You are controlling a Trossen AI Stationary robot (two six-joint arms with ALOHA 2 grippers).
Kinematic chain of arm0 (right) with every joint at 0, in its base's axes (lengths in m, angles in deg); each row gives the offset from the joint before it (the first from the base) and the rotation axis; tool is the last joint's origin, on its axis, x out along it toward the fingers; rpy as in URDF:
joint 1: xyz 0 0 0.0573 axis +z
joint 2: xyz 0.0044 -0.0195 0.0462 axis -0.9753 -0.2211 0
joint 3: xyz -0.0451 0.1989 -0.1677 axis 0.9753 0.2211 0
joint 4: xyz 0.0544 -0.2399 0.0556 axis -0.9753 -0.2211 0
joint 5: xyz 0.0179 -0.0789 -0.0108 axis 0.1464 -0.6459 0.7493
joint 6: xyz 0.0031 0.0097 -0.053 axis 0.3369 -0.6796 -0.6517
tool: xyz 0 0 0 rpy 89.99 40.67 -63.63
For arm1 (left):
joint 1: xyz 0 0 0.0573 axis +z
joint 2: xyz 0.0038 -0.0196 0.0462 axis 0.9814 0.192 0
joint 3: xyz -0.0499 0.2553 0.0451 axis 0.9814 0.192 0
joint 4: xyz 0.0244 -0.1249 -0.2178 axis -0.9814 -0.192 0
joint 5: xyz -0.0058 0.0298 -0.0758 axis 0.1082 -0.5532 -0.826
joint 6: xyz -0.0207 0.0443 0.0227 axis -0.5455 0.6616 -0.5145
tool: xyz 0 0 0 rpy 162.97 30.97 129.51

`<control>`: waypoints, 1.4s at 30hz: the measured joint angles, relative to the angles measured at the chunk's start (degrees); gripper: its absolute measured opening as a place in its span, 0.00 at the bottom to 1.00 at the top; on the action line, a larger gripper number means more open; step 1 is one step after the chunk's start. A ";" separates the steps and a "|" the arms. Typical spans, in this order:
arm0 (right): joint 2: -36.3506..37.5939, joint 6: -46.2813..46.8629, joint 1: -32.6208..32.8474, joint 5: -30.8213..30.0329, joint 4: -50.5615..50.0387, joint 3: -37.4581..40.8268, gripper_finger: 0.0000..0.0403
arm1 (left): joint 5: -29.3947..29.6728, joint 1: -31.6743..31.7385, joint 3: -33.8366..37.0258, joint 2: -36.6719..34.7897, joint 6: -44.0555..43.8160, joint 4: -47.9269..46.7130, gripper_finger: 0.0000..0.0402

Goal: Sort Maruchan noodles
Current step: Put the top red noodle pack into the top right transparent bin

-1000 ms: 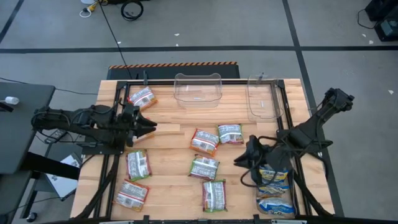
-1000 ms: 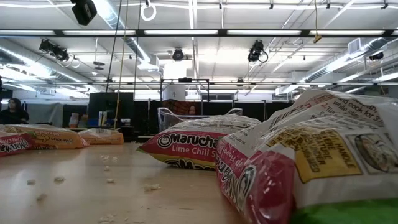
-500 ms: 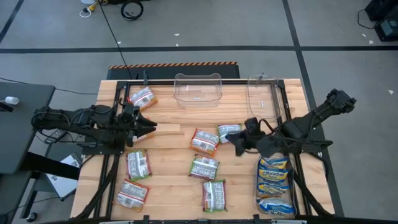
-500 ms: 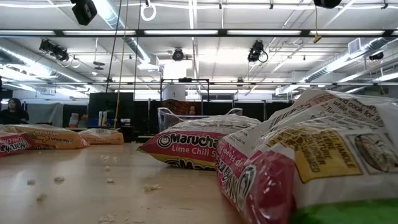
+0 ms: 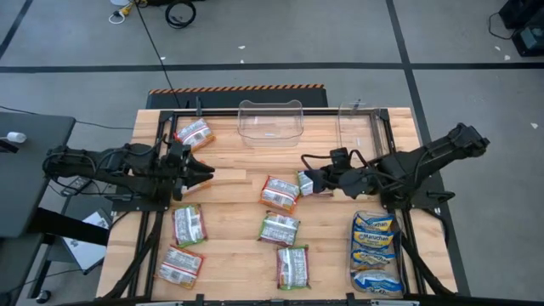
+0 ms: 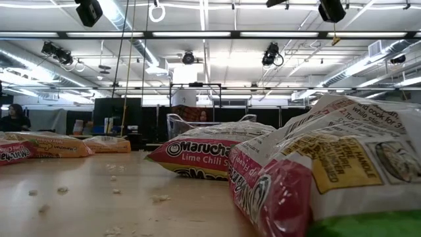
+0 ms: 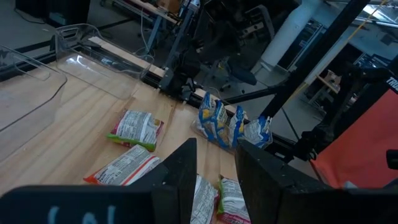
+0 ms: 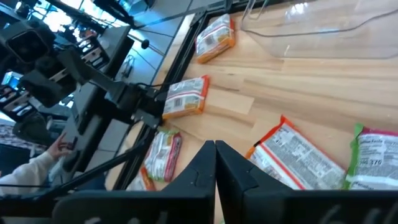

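Fingers of the right gripper [image 5: 308, 181] were pressed together with nothing between them, poised above the green-and-white packet [image 5: 315, 183] near the table's [image 5: 234, 161] middle. Fingers of the left gripper [image 5: 206, 172] stood slightly parted and empty at the table's left side. Two clear bins [image 5: 270, 121] [image 5: 359, 132] along the far edge held no packets. Blue-and-yellow packets [image 5: 374, 240] lay stacked at the right edge, while red-and-white and green-and-white ones [image 5: 280, 228] lay scattered elsewhere.

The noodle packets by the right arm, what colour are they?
Blue and yellow packets, clearest in the high view.
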 joint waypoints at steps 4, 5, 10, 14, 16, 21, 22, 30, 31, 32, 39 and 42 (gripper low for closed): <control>0.00 -0.75 -0.74 0.00 0.00 0.00 0.01 | 0.00 0.01 0.00 0.00 0.00 0.00 0.29; 0.00 -0.83 -0.84 0.00 0.00 0.00 0.02 | 0.00 0.01 0.00 0.00 0.00 0.00 0.29; 0.00 -1.43 -1.00 0.00 -0.38 0.00 0.04 | 0.00 0.00 0.00 0.00 0.00 0.00 0.29; -0.01 -1.89 -1.00 -0.19 0.01 0.00 0.03 | 0.00 0.00 0.00 0.00 -0.02 0.01 0.29; -0.09 -1.91 -1.07 -0.35 1.17 0.00 0.02 | 0.00 0.00 0.00 0.00 0.00 0.00 0.29; -0.15 -3.53 -1.41 -0.41 3.63 0.00 0.03 | 0.00 0.00 0.00 0.00 0.00 0.02 0.29; -0.15 -5.02 -1.41 -0.41 3.61 0.00 0.04 | 0.00 0.00 0.00 0.00 -0.02 0.02 0.29; -1.90 -24.17 -1.55 3.71 2.99 1.33 0.06 | 0.00 0.00 0.00 0.00 -0.01 0.02 0.29; -2.51 -26.63 -1.54 5.10 3.09 1.80 0.07 | 0.02 0.00 0.00 0.00 -0.02 0.02 0.29; -3.18 -28.89 -1.58 6.42 3.03 2.47 0.08 | 0.00 0.00 0.00 0.02 0.00 0.00 0.29; -9.79 -37.64 -3.38 17.12 -5.89 4.57 0.25 | 0.01 0.01 0.00 0.02 -0.02 0.01 0.29; -13.57 -47.25 -3.17 15.81 -10.73 4.61 0.34 | 0.00 0.01 0.00 0.02 -0.02 0.02 0.29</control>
